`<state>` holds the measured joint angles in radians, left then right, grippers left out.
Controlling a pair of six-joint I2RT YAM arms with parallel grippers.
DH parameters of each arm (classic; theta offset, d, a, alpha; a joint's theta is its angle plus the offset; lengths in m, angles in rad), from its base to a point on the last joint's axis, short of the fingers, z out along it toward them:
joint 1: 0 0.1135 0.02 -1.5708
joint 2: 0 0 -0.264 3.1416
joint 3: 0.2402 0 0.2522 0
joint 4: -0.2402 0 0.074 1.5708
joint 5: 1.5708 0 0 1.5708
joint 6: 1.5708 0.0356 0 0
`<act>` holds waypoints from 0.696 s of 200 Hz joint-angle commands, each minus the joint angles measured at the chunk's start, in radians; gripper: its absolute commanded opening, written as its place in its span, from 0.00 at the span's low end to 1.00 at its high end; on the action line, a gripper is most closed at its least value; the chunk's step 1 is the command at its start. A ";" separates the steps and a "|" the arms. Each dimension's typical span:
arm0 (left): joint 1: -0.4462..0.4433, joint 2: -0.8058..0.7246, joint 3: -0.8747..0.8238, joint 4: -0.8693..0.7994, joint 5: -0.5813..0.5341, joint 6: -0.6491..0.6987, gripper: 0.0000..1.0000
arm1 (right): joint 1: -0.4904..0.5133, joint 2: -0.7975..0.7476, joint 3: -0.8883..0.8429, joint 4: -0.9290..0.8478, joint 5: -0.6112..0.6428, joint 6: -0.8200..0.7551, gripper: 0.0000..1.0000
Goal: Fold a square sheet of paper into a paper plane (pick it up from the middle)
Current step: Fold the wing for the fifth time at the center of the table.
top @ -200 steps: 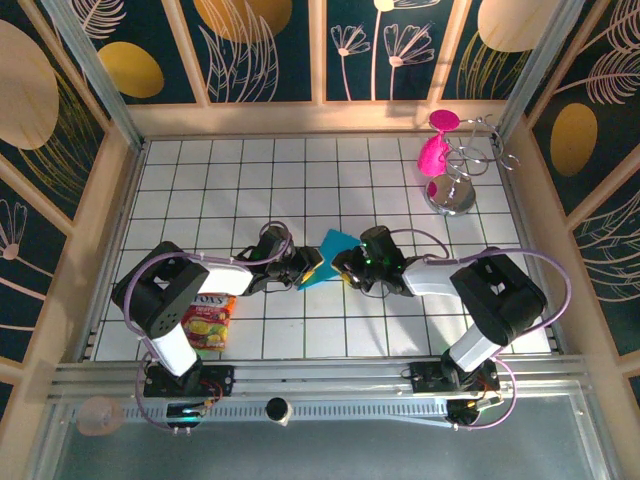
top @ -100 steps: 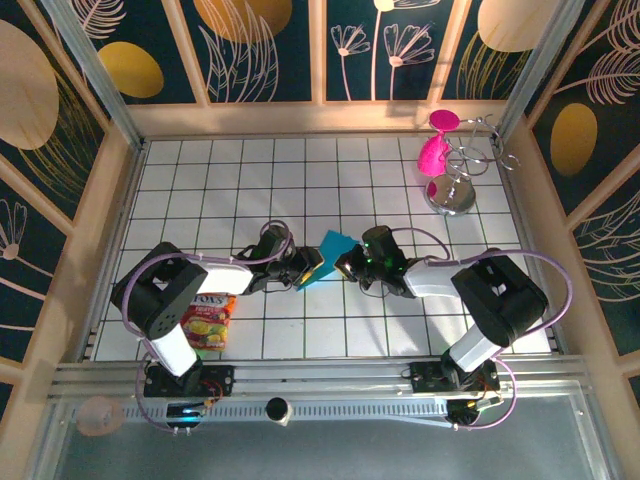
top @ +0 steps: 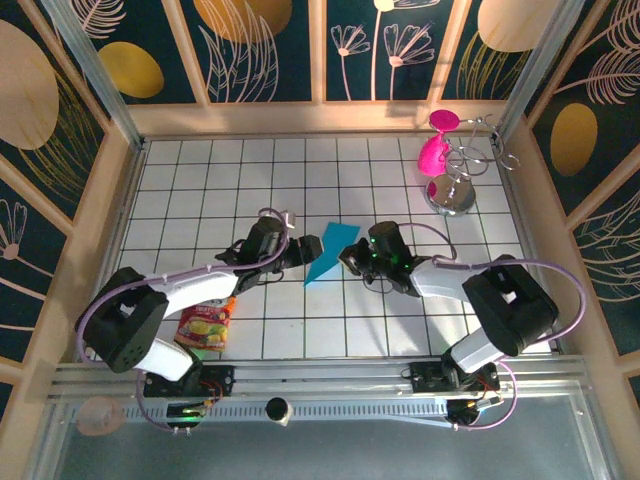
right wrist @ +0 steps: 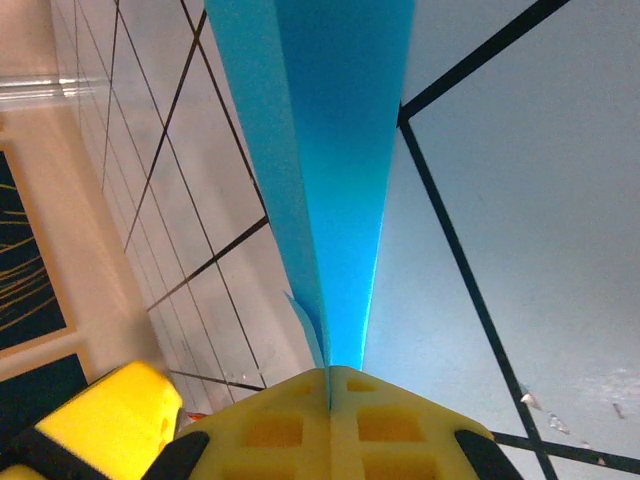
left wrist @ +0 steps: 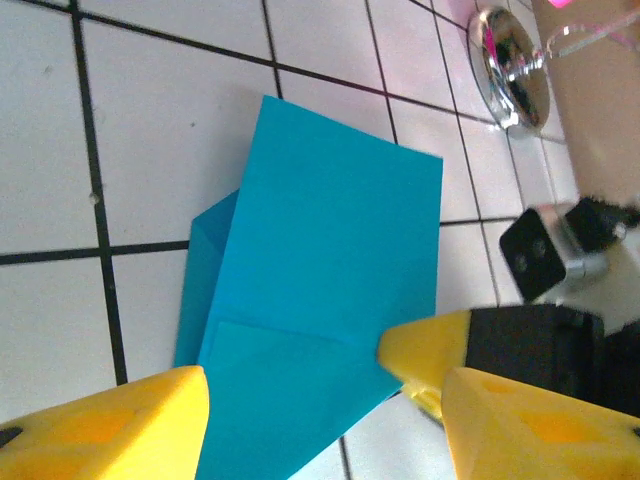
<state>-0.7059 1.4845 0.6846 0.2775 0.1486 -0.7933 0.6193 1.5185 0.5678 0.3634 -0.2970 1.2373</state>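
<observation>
The square sheet of paper (top: pixel 331 251) is turquoise-blue and folded into a narrow pointed shape, nose toward the near left, over the white grid table (top: pixel 200 180). My right gripper (top: pixel 350 258) is shut on its right edge. In the right wrist view the pads (right wrist: pixel 300 420) pinch the folded paper (right wrist: pixel 335 150) at its crease. My left gripper (top: pixel 306 247) stands open just left of the paper. In the left wrist view its yellow fingers (left wrist: pixel 110 425) straddle the near end of the paper (left wrist: pixel 320 250) without touching it, and the right gripper's yellow tip (left wrist: pixel 425 350) bites the paper's edge.
A red-and-yellow snack packet (top: pixel 206 325) lies near the left arm's base. Pink goblets (top: pixel 436 150) hang on a chrome rack (top: pixel 452 192) at the far right, its shiny base (left wrist: pixel 510 65) also in the left wrist view. Wooden walls (top: pixel 100 230) enclose the table.
The right gripper has closed on the paper's edge. The left gripper has opened and let go of it, and the left arm has swung its elbow leftward. The paper shifted slightly up and right.
</observation>
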 commanded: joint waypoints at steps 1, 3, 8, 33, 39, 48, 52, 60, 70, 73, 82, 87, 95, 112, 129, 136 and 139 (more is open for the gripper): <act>-0.036 -0.003 0.004 -0.033 -0.081 0.222 0.62 | -0.019 -0.024 0.023 -0.043 0.009 0.000 0.00; -0.040 -0.001 0.004 -0.029 -0.084 0.232 0.62 | -0.019 -0.024 0.023 -0.045 0.009 0.000 0.00; -0.046 0.004 0.003 -0.024 -0.093 0.256 0.62 | -0.022 -0.023 0.025 -0.051 0.007 0.004 0.00; -0.067 0.017 0.000 -0.017 -0.146 0.392 0.59 | -0.033 -0.021 0.030 -0.061 -0.007 0.012 0.00; -0.075 0.016 -0.001 -0.016 -0.161 0.433 0.59 | -0.037 -0.020 0.031 -0.061 -0.012 0.018 0.00; -0.091 0.014 0.000 -0.011 -0.184 0.488 0.59 | -0.041 -0.019 0.032 -0.062 -0.019 0.025 0.00; -0.097 0.014 0.000 -0.005 -0.190 0.511 0.59 | -0.042 -0.017 0.032 -0.061 -0.024 0.029 0.00; -0.107 0.018 0.000 0.003 -0.203 0.549 0.59 | -0.046 -0.015 0.033 -0.060 -0.034 0.036 0.00; -0.123 0.030 0.002 0.006 -0.223 0.587 0.59 | -0.052 -0.014 0.034 -0.051 -0.047 0.047 0.00; -0.128 0.034 0.003 0.006 -0.231 0.600 0.59 | -0.054 -0.014 0.033 -0.048 -0.051 0.050 0.00; -0.146 0.047 0.006 0.009 -0.260 0.631 0.59 | -0.058 -0.014 0.035 -0.044 -0.056 0.056 0.00; -0.156 0.056 0.010 0.013 -0.275 0.646 0.59 | -0.059 -0.015 0.038 -0.046 -0.058 0.057 0.00; -0.172 0.069 0.013 0.018 -0.293 0.669 0.58 | -0.063 -0.015 0.041 -0.049 -0.063 0.059 0.00; -0.201 0.098 0.019 0.041 -0.329 0.717 0.58 | -0.066 -0.014 0.046 -0.049 -0.071 0.064 0.00; -0.227 0.128 0.022 0.064 -0.348 0.772 0.57 | -0.066 -0.013 0.047 -0.052 -0.078 0.065 0.00; -0.238 0.140 0.021 0.076 -0.357 0.792 0.57 | -0.067 -0.012 0.047 -0.050 -0.082 0.066 0.00; -0.240 0.145 0.022 0.079 -0.359 0.800 0.57 | -0.066 -0.012 0.047 -0.051 -0.084 0.067 0.00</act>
<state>-0.9195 1.5929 0.6846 0.2958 -0.1452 -0.1200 0.5575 1.5166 0.5884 0.3252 -0.3527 1.2900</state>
